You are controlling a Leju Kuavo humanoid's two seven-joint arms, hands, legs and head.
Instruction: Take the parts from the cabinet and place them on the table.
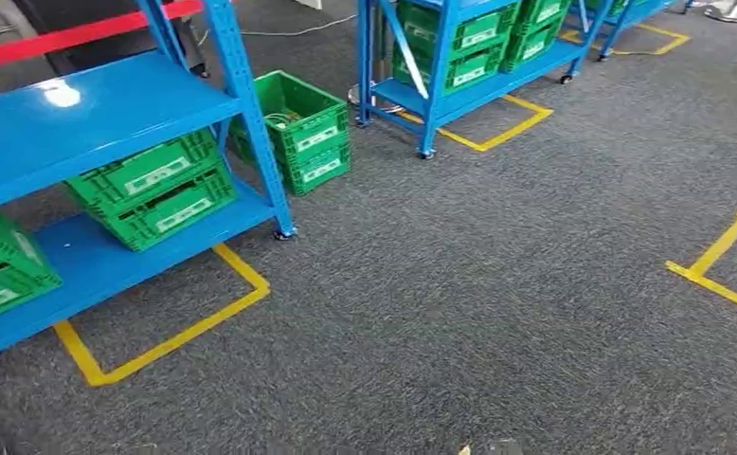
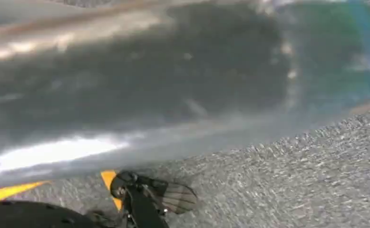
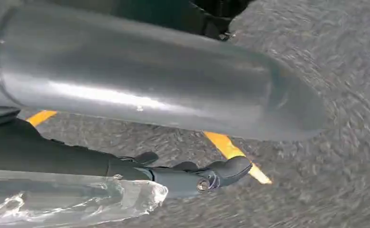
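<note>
Crates [image 1: 156, 190] sit on the blue rack [image 1: 90, 114], no table in sight, and no carrying to be seen: right robot hand [image 3: 192, 175] is open, a finger wrapped in clear plastic [image 3: 69, 199]; left hand's state I cannot tell.

1. You've got the blue cabinet [image 1: 109, 114] at the left of the head view, standing on castors on the grey carpet, green crates [image 1: 156, 190] stacked on its lower shelf.
2. In your right wrist view, clear crinkled plastic wraps a finger of the right hand [image 3: 192, 178], its dark fingers stretched out.
</note>
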